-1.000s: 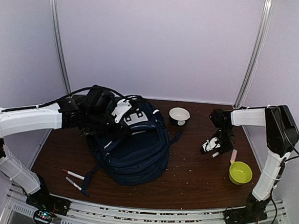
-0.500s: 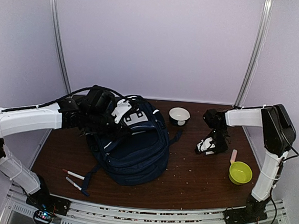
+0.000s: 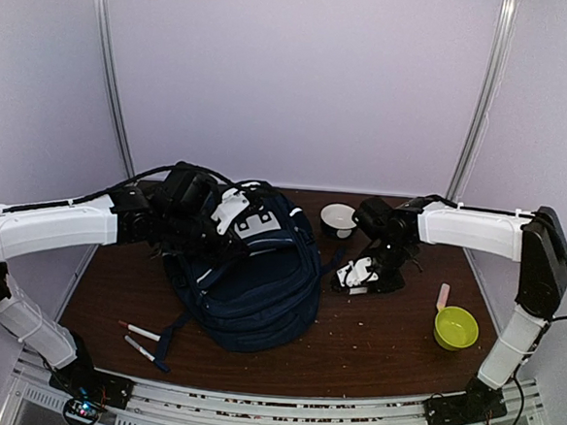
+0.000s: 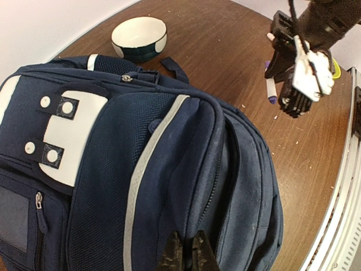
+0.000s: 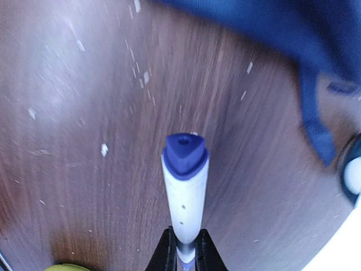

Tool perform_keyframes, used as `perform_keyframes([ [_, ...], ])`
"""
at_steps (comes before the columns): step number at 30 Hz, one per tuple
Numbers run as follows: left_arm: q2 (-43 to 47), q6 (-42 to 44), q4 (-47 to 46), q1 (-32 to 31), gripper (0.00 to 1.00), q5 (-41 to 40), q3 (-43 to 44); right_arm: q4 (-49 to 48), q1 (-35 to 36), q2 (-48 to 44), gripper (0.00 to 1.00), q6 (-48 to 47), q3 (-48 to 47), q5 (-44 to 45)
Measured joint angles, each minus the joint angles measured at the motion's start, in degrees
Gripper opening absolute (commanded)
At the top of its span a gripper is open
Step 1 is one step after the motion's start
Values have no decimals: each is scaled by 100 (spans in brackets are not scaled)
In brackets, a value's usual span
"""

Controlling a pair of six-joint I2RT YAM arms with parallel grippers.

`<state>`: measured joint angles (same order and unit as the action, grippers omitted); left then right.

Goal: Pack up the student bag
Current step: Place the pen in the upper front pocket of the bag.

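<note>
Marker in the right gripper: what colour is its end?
Blue-purple triangular end on the white plastic marker, best seen in right wrist view.

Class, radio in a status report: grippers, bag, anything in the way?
Left gripper shut on student bag. Right gripper shut on marker, beside bag. White bowl stands beyond, not between them.

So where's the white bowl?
In the top view, the bowl sits at the back, just right of the backpack and left of the right arm.
</note>
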<state>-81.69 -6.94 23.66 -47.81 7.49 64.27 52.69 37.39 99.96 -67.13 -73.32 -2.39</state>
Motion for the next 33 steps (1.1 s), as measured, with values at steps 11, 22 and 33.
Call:
perform_keyframes([
  [11, 0, -2, -2, 0, 0, 2, 0, -138, 1504, -450, 0, 767, -1228, -520],
  [22, 94, -2, 46, 7, 0, -20, 2, -1333, 2267, 306, 0, 876, -1910, -46],
  [33, 326, -2, 122, 15, 0, -116, 2, -2889, 2400, 960, 0, 483, -1646, 927],
])
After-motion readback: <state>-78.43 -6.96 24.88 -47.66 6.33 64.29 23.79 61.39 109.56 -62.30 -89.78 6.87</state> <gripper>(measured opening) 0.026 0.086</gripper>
